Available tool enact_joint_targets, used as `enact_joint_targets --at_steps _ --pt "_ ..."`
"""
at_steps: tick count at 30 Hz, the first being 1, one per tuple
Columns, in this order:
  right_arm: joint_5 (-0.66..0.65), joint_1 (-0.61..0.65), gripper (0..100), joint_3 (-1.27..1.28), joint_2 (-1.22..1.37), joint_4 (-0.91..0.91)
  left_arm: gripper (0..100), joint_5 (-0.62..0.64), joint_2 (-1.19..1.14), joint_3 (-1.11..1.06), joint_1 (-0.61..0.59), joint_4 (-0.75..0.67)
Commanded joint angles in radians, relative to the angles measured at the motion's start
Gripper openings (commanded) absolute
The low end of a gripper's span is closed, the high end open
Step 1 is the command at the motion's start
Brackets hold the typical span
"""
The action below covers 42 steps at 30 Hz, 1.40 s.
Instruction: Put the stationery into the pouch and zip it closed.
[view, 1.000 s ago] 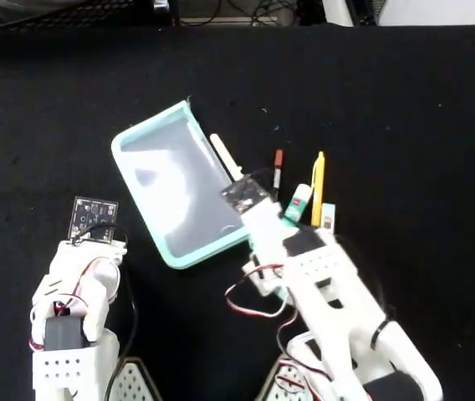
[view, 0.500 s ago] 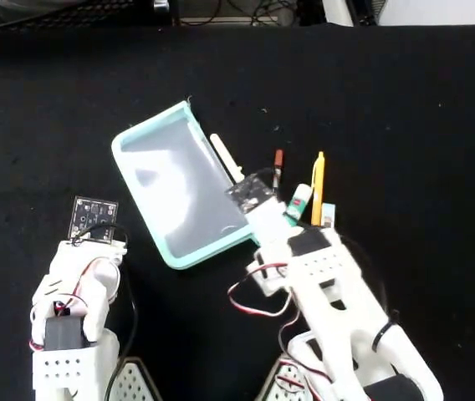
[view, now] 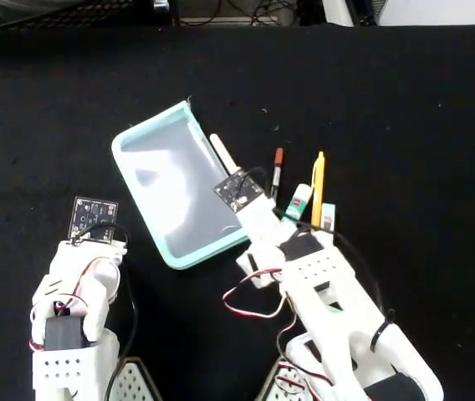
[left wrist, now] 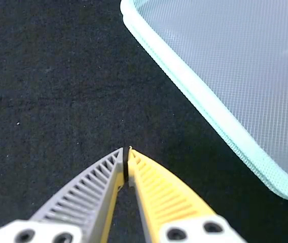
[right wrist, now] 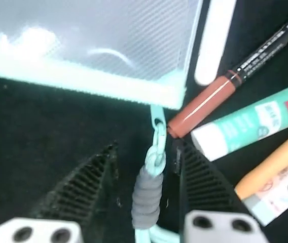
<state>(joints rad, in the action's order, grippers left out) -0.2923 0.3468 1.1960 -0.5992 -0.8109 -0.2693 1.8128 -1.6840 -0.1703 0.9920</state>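
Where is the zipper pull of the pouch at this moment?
In the right wrist view, the zipper pull lies at a corner of the pouch, between the open fingers of the right gripper, beside the brown marker.

print on glue stick [right wrist: 250, 124] and marker [right wrist: 243, 68], unreadable

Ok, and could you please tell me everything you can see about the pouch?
The pouch is a flat rectangle with a mint-green border and a translucent, finely gridded face that looks like plastic mesh. It lies flat and slanted on the black table, and I see nothing inside it. At one corner a mint zipper pull with a grey grip sits between the open fingers of the right gripper, not clamped. A white stick lies close beside one long edge.
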Motion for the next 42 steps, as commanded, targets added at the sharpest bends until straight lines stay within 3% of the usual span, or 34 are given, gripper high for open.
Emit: enact_joint_targets --at_steps 1,8,19,23,31,37,42 --pt "-0.002 -0.049 16.6 -0.002 -0.018 0.043 3 -0.006 0.003 -0.015 0.004 -0.008" --pt "-0.009 -0.055 9.9 -0.018 0.076 0.055 3 -0.006 0.003 -0.015 0.004 -0.008" --pt "-0.002 -0.058 11.1 -0.136 0.282 0.043 3 -0.006 0.003 -0.015 0.004 -0.008" --pt "-0.002 -0.058 0.8 -0.134 0.272 0.052 3 -0.006 0.003 -0.015 0.004 -0.008" --pt "0.058 -0.052 1.2 -0.154 0.074 0.02 3 -0.006 0.003 -0.015 0.005 -0.005" --pt "-0.058 -0.014 1.2 -0.45 -0.133 -0.216 3 -0.003 0.003 -0.015 0.004 0.002" --pt "-0.11 0.11 1.2 -0.878 -0.062 -0.457 3 -0.006 0.005 -0.015 0.002 0.006"
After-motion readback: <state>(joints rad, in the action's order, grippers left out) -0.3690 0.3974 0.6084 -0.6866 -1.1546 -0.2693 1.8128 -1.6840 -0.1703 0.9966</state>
